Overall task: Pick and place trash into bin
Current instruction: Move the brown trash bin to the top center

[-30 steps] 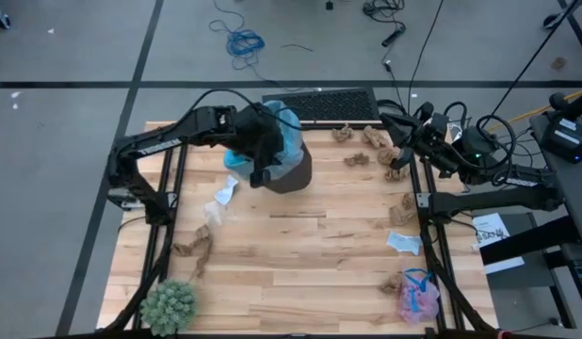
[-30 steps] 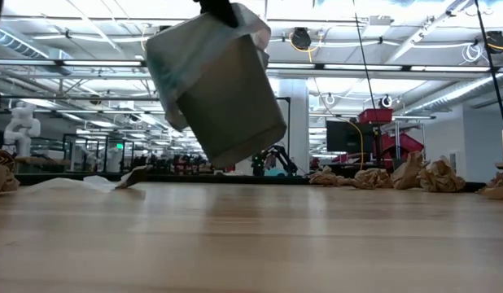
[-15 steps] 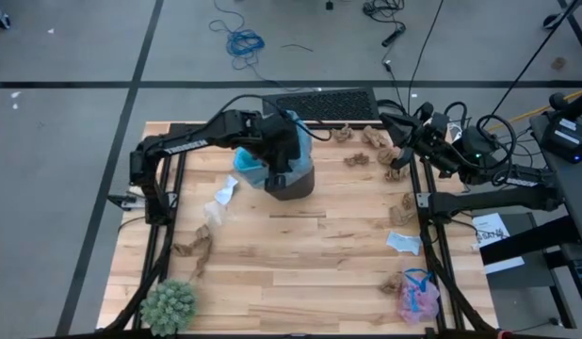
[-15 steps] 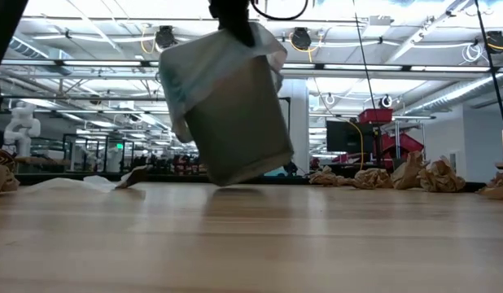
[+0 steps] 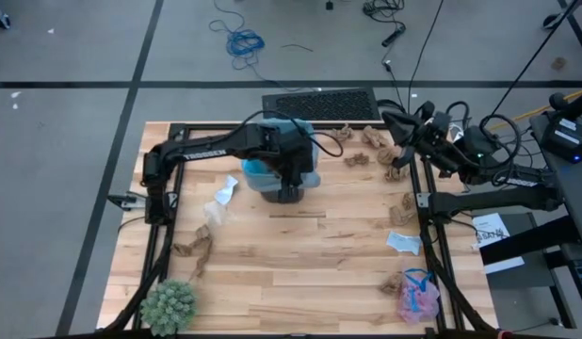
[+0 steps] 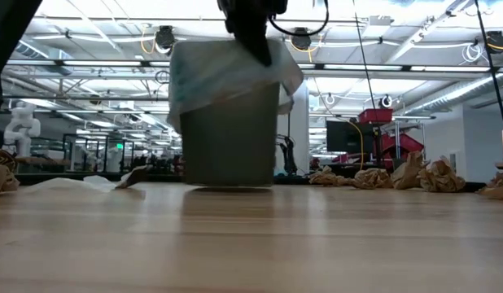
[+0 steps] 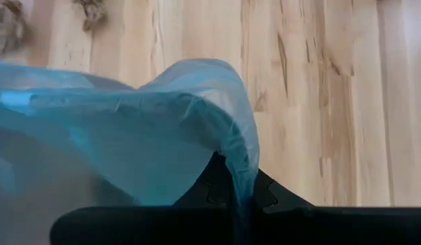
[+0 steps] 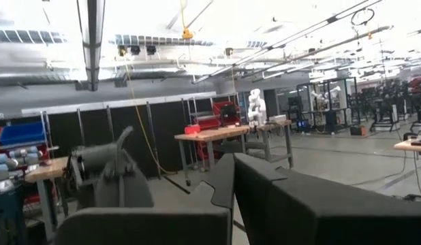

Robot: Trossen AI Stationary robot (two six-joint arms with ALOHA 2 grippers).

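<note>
Dark bin [image 5: 287,185] with light-blue liner [image 7: 129,129], brown paper wads [image 5: 371,141], pink mesh puff [image 5: 418,299], pale striped wood table [image 5: 310,273]

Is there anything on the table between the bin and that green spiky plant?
Yes. In the high view, a white paper bit and a brown paper wad lie between the bin and the plant.
</note>
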